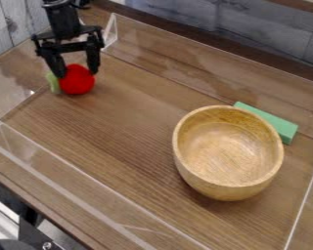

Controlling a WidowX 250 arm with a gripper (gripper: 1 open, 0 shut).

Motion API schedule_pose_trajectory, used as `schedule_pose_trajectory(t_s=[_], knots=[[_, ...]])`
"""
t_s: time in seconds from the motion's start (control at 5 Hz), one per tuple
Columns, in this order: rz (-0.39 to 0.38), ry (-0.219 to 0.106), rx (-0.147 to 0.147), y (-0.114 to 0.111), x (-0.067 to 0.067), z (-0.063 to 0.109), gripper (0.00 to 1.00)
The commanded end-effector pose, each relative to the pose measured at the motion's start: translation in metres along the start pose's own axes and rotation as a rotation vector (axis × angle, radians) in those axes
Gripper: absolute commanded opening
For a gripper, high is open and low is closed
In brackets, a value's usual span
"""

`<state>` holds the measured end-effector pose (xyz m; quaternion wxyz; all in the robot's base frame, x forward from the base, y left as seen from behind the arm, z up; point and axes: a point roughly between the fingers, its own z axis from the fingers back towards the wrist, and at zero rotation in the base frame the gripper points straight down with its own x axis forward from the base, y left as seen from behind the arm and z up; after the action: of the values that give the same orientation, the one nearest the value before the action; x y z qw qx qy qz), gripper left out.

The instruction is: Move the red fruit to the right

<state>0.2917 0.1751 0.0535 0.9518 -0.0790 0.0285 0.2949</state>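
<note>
Hand (70, 68) wide open, fingers either side of the red fruit (77, 82) below.

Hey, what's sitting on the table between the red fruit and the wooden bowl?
Nothing: the camera view shows only bare wooden tabletop between the red fruit and the wooden bowl.

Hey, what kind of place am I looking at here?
Probably a robot lab test bench: a wood-grain tabletop fenced by clear plastic walls, with toy props like a small red fruit and a round wooden bowl.
</note>
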Motion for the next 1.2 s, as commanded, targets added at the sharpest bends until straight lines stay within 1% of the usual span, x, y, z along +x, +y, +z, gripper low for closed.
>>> schedule_pose_trajectory(t_s=[0.0, 0.2, 0.6, 0.8, 1.0], knots=[[-0.017, -0.056, -0.011, -0.013, 0.007, 0.012, 1.00], [-0.015, -0.054, -0.022, -0.017, 0.009, 0.007, 1.00], [0.030, -0.060, -0.039, -0.003, 0.006, 0.022, 1.00], [0.011, -0.063, -0.038, -0.005, 0.007, 0.031, 0.00], [-0.067, -0.072, -0.047, -0.022, -0.001, 0.035, 0.00]])
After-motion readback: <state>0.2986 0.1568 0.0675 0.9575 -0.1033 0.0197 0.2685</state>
